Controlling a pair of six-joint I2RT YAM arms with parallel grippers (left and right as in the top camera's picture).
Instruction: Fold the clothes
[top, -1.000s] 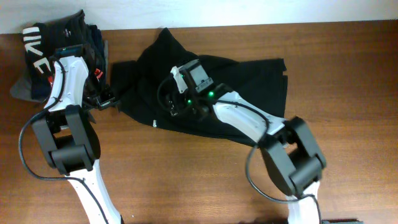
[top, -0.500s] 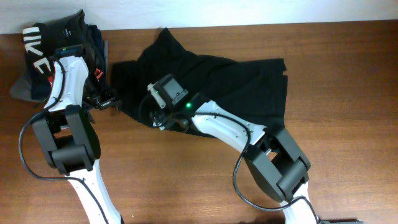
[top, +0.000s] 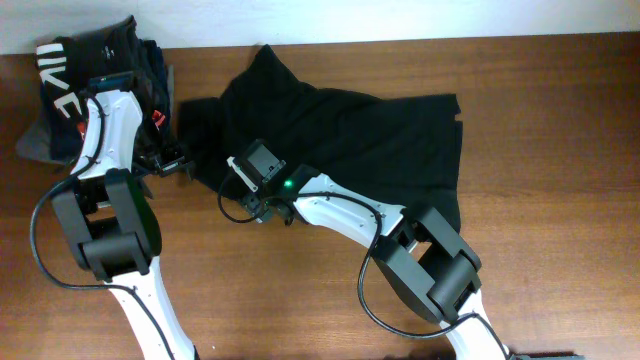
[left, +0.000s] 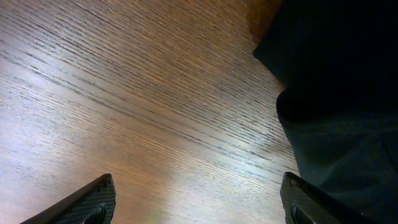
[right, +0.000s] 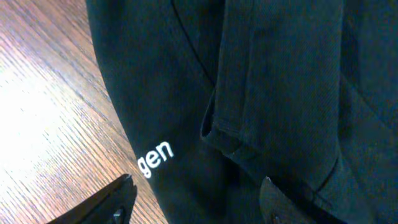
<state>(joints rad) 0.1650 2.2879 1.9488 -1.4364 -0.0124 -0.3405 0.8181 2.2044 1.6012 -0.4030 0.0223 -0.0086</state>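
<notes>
The clothes (top: 370, 140) are one large black garment, spread rumpled across the middle of the wooden table (top: 560, 250). My right gripper (top: 253, 203) hovers at its near-left edge. In the right wrist view the right gripper (right: 196, 180) is open and straddles that edge of the clothes (right: 280, 93). One finger is over bare wood and the other over fabric, with white lettering (right: 155, 158) just ahead. My left gripper (top: 175, 165) sits at the garment's left end. In the left wrist view the left gripper (left: 198, 180) is open over wood, with the clothes (left: 336, 93) to its right.
A pile of folded garments lies at the back left corner: a dark one with big white block letters (top: 60, 80) and a grey one (top: 35, 145). The table's back edge meets a white wall (top: 400, 15).
My right gripper has travelled left and towards the near side across the garment, down to its near-left edge, and its jaws have narrowed somewhat. The left arm has not moved.
</notes>
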